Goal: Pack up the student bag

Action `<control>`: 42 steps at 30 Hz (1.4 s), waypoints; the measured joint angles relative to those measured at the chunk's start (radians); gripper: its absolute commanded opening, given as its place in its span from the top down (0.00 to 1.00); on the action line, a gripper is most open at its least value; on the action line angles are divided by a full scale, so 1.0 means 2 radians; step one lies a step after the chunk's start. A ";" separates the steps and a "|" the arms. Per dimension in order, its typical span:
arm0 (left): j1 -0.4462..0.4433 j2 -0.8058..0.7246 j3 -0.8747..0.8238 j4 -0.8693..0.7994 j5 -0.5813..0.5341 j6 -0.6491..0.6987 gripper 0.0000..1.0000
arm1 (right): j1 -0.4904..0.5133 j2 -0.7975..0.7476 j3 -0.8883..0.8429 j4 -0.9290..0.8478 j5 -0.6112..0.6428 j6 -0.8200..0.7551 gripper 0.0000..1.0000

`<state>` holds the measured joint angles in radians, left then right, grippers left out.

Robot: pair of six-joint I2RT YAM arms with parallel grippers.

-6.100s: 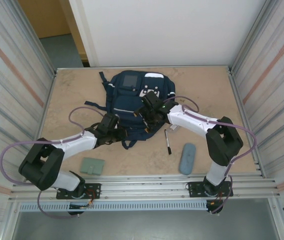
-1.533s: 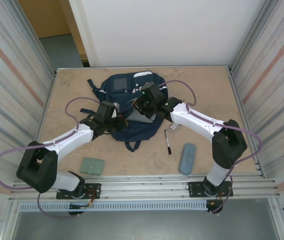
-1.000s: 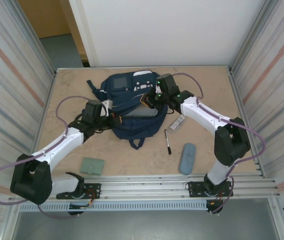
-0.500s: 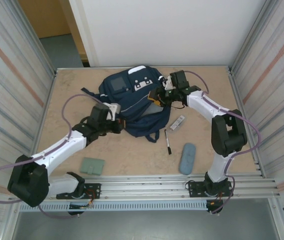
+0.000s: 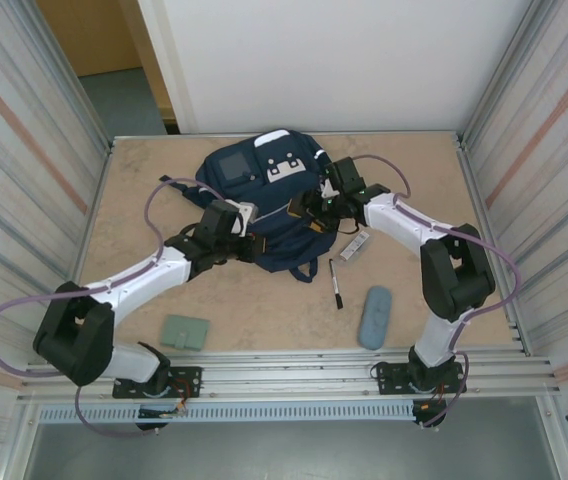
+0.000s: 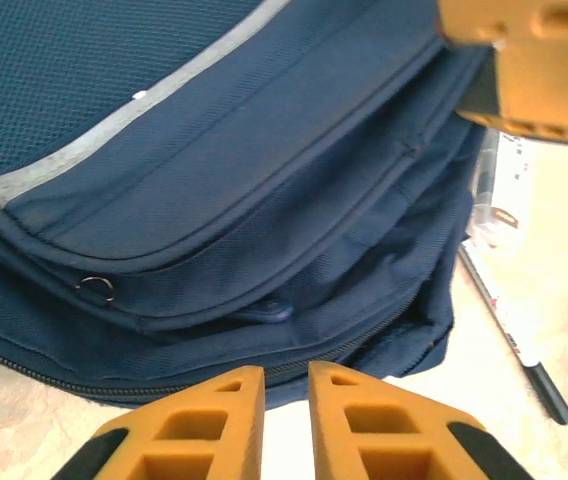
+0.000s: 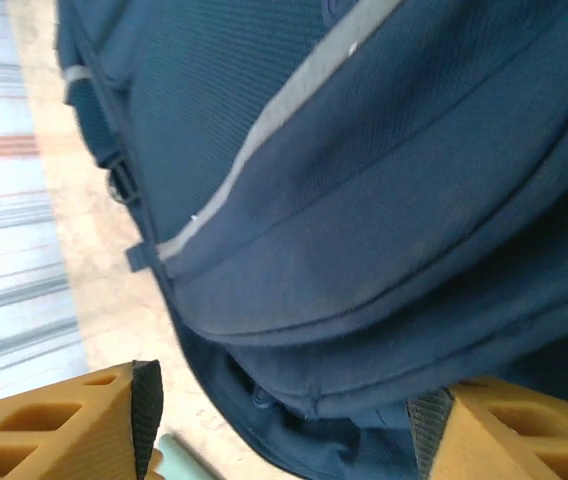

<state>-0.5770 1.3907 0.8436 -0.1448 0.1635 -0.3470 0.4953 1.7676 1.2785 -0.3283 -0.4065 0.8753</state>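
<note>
Lying on the tan table [image 5: 129, 200], the large navy fabric student bag [image 5: 259, 195] bears white patches [image 5: 286, 167] (print unreadable); left gripper [image 6: 286, 378] barely parted, empty; right gripper [image 7: 284, 390] spread wide.

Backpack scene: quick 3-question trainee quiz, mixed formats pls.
1. True or false: the wallet is green and lies apart from the backpack.
2. Which lies on the side of the right arm: A pencil case, B wallet, C neither?
3. What colour is the stripe across the backpack?
Key: 1 true; 2 A; 3 light grey.
</note>
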 measured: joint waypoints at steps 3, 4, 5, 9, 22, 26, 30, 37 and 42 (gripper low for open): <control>0.004 0.010 -0.003 0.004 0.010 -0.003 0.77 | 0.030 -0.002 -0.013 0.000 0.030 0.008 0.31; 0.004 0.013 -0.003 0.006 0.013 -0.005 0.75 | 0.041 -0.002 -0.018 0.001 0.040 0.015 0.31; 0.004 0.015 -0.003 0.006 0.016 -0.007 0.73 | 0.048 -0.001 -0.021 0.003 0.046 0.018 0.32; 0.004 0.016 -0.012 0.020 0.025 -0.018 0.71 | 0.072 0.003 -0.023 0.015 0.079 0.037 0.34; 0.006 0.013 -0.046 0.018 0.013 -0.050 0.51 | 0.089 0.028 -0.034 0.039 0.166 0.070 0.29; 0.034 0.011 -0.045 -0.002 0.003 -0.072 0.51 | 0.090 0.027 -0.030 0.038 0.146 -0.025 0.30; 0.078 0.005 -0.045 -0.006 0.005 -0.102 0.54 | 0.096 0.023 0.013 -0.016 0.156 -0.163 0.29; 0.099 0.023 -0.045 -0.001 0.014 -0.133 0.58 | 0.129 0.004 0.046 -0.037 0.184 -0.392 0.25; 0.118 0.022 -0.066 0.011 0.031 -0.159 0.58 | 0.152 0.058 0.126 -0.065 0.203 -0.488 0.24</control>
<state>-0.3412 1.4353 0.7124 -0.1234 0.2249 -0.6651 0.8001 1.8839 1.5314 -0.4580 -0.0013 -0.0998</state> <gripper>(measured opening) 0.424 0.760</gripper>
